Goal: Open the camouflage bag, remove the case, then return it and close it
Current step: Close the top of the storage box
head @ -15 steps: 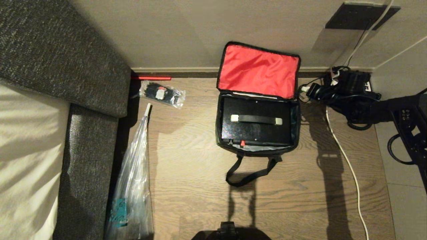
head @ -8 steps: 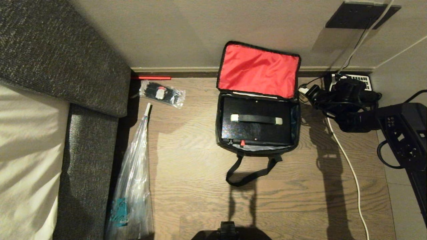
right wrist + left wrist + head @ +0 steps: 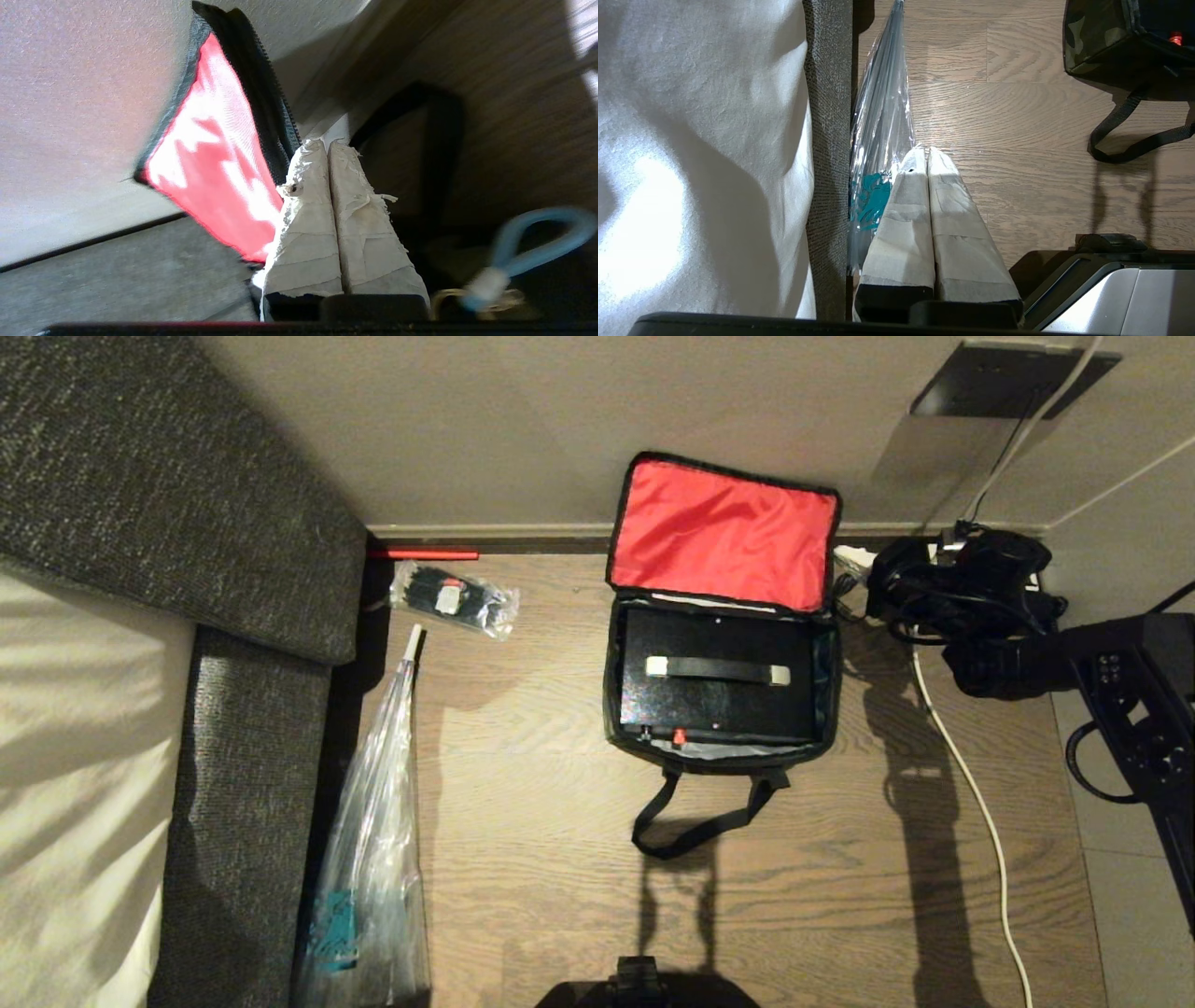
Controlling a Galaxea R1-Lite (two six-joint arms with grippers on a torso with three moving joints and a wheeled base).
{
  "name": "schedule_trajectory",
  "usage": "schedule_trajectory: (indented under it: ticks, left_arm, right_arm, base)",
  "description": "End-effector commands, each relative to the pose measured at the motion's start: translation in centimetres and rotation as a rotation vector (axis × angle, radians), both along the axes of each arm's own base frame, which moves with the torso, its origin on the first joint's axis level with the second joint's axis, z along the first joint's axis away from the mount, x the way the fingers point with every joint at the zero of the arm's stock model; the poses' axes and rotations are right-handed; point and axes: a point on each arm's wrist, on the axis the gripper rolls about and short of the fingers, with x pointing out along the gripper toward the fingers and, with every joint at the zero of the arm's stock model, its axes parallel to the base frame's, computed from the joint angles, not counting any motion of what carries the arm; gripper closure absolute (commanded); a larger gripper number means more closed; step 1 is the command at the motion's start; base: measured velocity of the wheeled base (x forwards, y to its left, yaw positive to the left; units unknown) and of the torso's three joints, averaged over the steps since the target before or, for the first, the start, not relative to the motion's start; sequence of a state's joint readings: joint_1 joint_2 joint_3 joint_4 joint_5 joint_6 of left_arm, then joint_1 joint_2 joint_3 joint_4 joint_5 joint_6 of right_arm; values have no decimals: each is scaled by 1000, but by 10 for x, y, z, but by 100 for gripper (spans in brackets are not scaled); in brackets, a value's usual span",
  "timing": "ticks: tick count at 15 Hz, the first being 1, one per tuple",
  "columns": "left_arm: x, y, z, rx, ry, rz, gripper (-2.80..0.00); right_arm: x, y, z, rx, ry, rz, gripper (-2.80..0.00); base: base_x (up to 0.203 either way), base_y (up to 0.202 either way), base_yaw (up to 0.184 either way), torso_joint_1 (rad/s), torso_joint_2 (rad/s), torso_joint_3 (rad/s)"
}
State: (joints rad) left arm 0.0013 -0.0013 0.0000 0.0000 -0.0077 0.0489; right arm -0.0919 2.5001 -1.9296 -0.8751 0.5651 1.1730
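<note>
Right gripper (image 3: 329, 142) is closed, its two tape-wrapped fingers (image 3: 308, 224) pressed flat together with nothing between them. It sits just beside the far right corner of the camouflage bag (image 3: 724, 616), next to the raised lid, and in the head view its dark wrist and cabling (image 3: 971, 597) hang over the floor near the skirting board. In the right wrist view the fingertips lie close to the black zip edge of the lid, whose red lining (image 3: 210, 154) fills the space beside them; whether they touch it cannot be told. A light-blue loop (image 3: 537, 252) on a zip pull shows blurred near the camera.

The bag stands on the wooden floor (image 3: 560, 821) with its lid leaning open against the wall (image 3: 467, 429). The black case (image 3: 719, 681) lies flat inside it, handle (image 3: 717, 670) uppermost, with a small red part (image 3: 679, 736) at its near edge. A black strap (image 3: 700, 821) trails from the bag's near side onto the floor.

Left gripper (image 3: 927, 151) is also closed, fingers together, empty, beside the grey sofa (image 3: 233, 616) and high above a long clear plastic bag (image 3: 373, 859) with teal print. A smaller clear packet of dark items (image 3: 455, 597) lies near the skirting, well apart from the bag. A white cable (image 3: 971, 803) runs along the floor on the right.
</note>
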Motion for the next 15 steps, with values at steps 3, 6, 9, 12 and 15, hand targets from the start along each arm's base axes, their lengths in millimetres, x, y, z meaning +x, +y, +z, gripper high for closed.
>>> schedule_trajectory:
  ticks: [3,6,9,12,15]
  left_arm:
    - [0,0,0,-1,3,0,0]
    - [0,0,0,3,1,0,0]
    - [0,0,-1,-8,4,0,0]
    - [0,0,-1,0,4,0,0]
    - [0,0,0,0,3,2,0]
  right_arm:
    - [-7,-4,16,10,-18,1,0]
    - [-13,-4,17,10,-4,0,0]
    - [-14,-3,18,10,-3,1,0]
    - [-14,-3,18,9,-5,1,0]
    - [-15,-4,17,9,1,-1,0]
  base:
    - [0,0,0,0,0,0]
    - [0,0,0,0,0,0]
    - [0,0,0,0,0,0]
    - [0,0,0,0,0,0]
    - [0,0,0,0,0,0]
